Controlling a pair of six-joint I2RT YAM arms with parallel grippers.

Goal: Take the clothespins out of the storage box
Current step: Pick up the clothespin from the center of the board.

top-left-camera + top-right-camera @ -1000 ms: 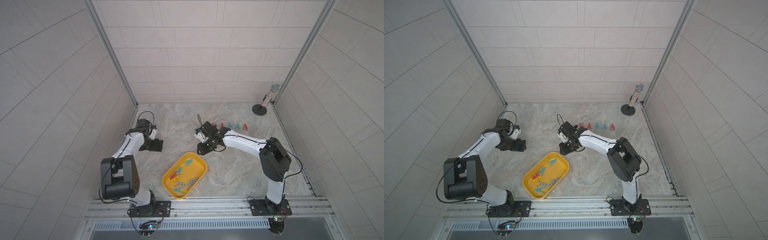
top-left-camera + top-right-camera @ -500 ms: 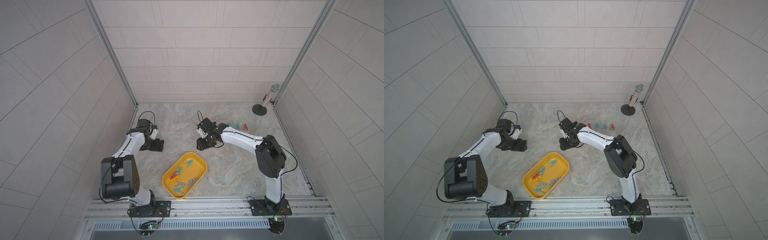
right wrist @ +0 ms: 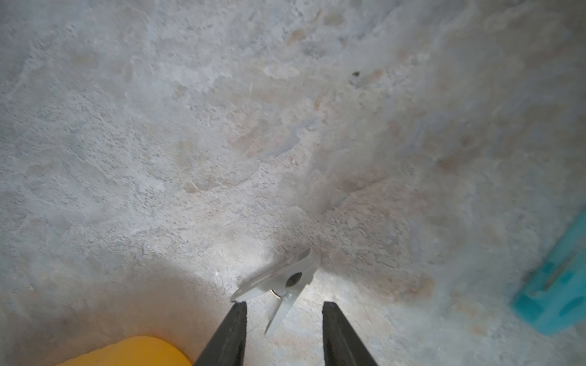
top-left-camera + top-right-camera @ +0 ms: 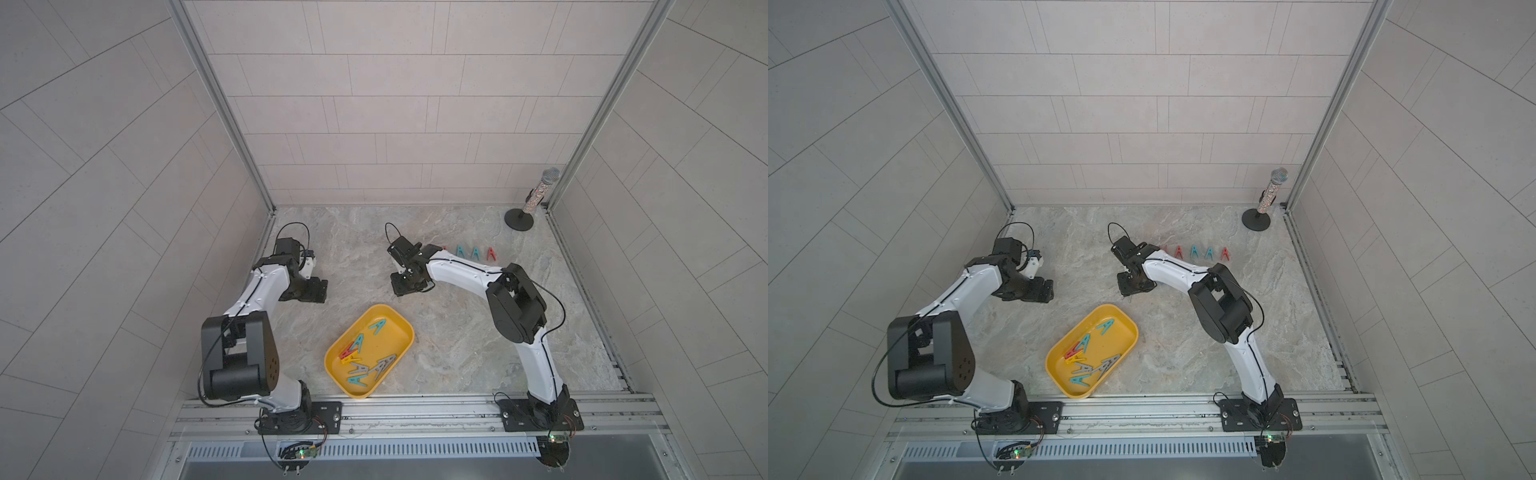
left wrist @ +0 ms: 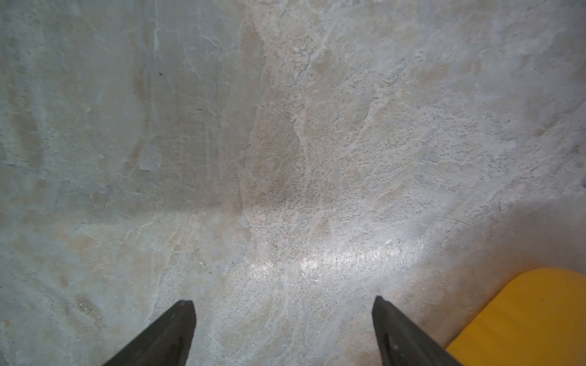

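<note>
The yellow storage box (image 4: 400, 338) (image 4: 1122, 337) lies near the table's front with several clothespins (image 4: 384, 365) (image 4: 1105, 365) in it, teal, grey, red and yellow. Several more clothespins (image 4: 475, 252) (image 4: 1202, 252) stand in a row further back. My right gripper (image 4: 409, 286) (image 4: 1136, 286) hovers just behind the box's far corner. In the right wrist view its jaws (image 3: 284, 304) stand apart. A grey clothespin (image 3: 304, 267) lies at the tips, one leg touching a fingertip (image 3: 237, 309) and the other leg loose in the gap. My left gripper (image 4: 316, 291) (image 5: 282, 304) is open over bare table.
A microphone on a round black stand (image 4: 523, 212) (image 4: 1262, 212) is in the back right corner. A teal clothespin (image 3: 555, 294) lies at the edge of the right wrist view. A corner of the box (image 5: 532, 317) (image 3: 126, 351) shows in both wrist views.
The right arm's elbow has swung left, while its gripper stayed behind the box's far corner. The left arm has not moved.
</note>
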